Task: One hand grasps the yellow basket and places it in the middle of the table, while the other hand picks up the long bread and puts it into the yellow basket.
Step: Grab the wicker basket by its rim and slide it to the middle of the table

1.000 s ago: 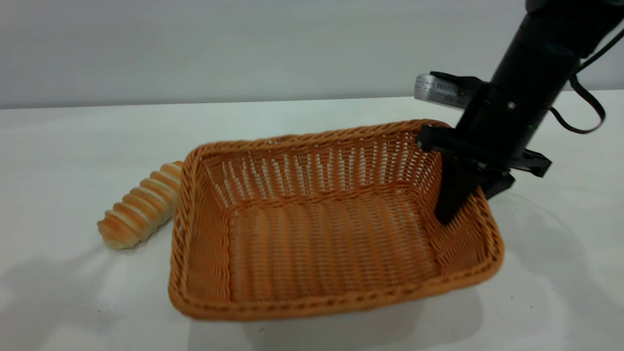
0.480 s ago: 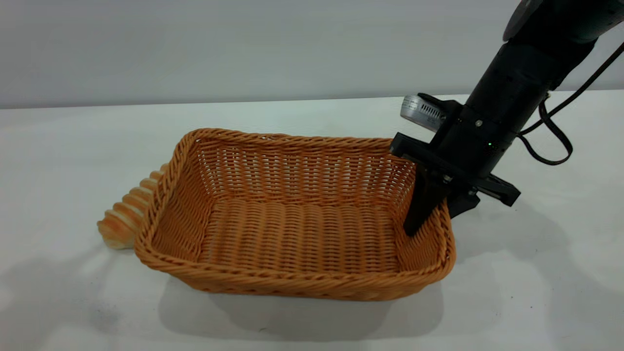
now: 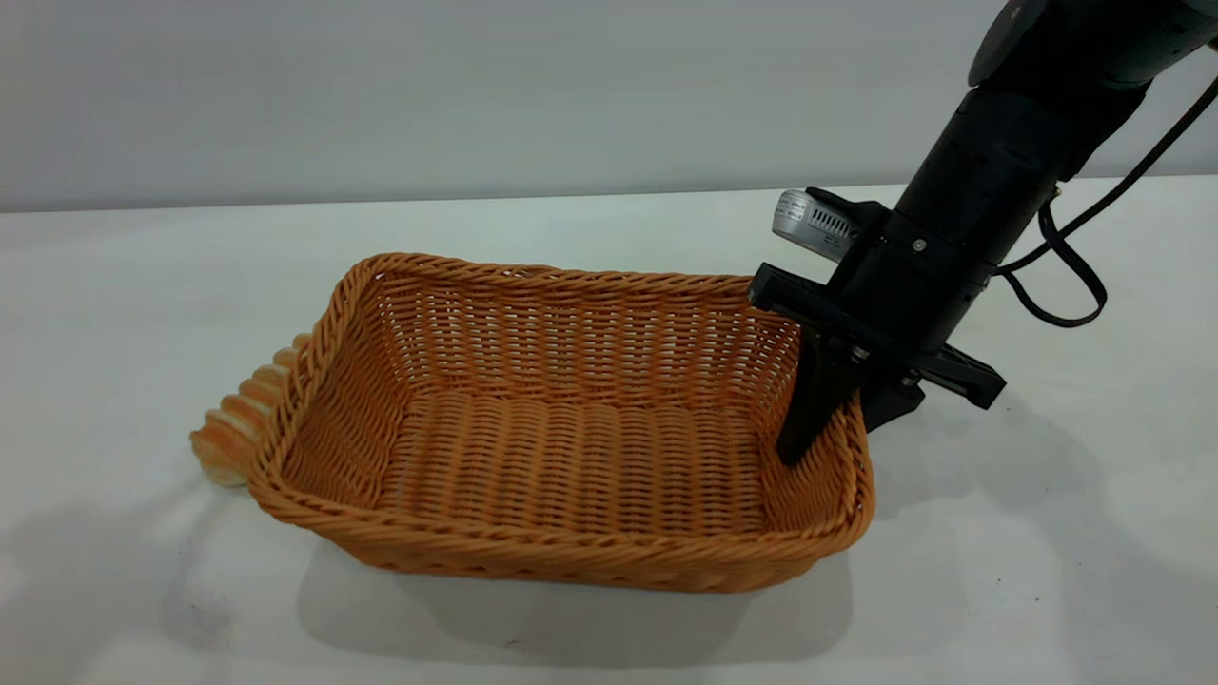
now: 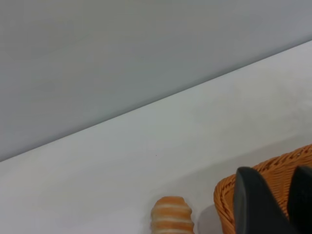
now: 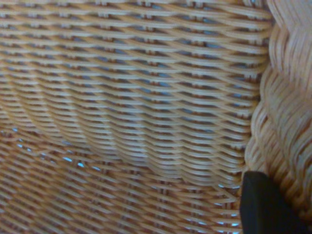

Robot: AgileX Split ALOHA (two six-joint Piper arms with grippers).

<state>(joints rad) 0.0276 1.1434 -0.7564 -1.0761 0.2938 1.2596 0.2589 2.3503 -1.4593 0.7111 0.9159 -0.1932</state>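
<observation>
Basket gripped at its right end wall

The yellow basket (image 3: 571,447) sits mid-surface (image 3: 143,276), the right tool (image 3: 842,409) clamped over its wall. The long bread (image 3: 238,428) lies just clear of its left side; further pushing could roll it away. The left tool (image 4: 273,202) hovers nearby, its opening unclear.

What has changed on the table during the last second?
The right gripper, shut on the yellow basket at its right wall, has dragged it leftward and set it down flat. The basket now hides more of the long bread. The bread itself stayed in place.
</observation>
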